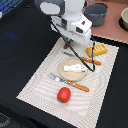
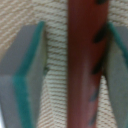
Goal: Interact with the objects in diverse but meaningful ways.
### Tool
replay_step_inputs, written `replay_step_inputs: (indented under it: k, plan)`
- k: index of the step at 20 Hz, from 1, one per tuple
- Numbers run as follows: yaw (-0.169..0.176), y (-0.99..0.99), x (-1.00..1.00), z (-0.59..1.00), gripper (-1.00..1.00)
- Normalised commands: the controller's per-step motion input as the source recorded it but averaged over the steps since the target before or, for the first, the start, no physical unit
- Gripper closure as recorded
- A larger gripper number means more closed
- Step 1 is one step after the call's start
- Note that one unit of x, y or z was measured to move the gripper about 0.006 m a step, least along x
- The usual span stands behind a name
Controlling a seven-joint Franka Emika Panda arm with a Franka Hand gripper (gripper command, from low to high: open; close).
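Claw over the far part of the placemat, gripping the sausage stick

In the exterior view, going left to right: the dark worktop [image 1: 20, 45] carries a pale woven placemat [image 1: 40, 82]; on it an orange-handled fork [image 1: 70, 82] lies near the red tomato [image 1: 63, 94], then the wooden plate [image 1: 67, 64] with the white fish-like piece [image 1: 75, 68], an orange-handled knife [image 1: 85, 59], and the yellow bread loaf [image 1: 96, 49] at the mat's far right corner; a grey pot [image 1: 96, 13] stands beyond. The wrist view shows the claw [image 2: 75, 65] nearly closed, its grey pads [image 2: 25, 70] either side of the sausage stick [image 2: 82, 60]: the stick is held between them
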Motion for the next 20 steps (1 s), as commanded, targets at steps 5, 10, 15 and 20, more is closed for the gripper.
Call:
replay_step_inputs:
  k: [5,10,15,20]
  plan:
    - [0.025,0.1,-0.29,0.69,-1.0]
    - [0.044,0.07,-0.48,0.56,-1.0]
    - [-0.047,-0.11,-0.16,0.84,-1.0]
    - [-0.117,-0.4,0.29,0.8,-1.0]
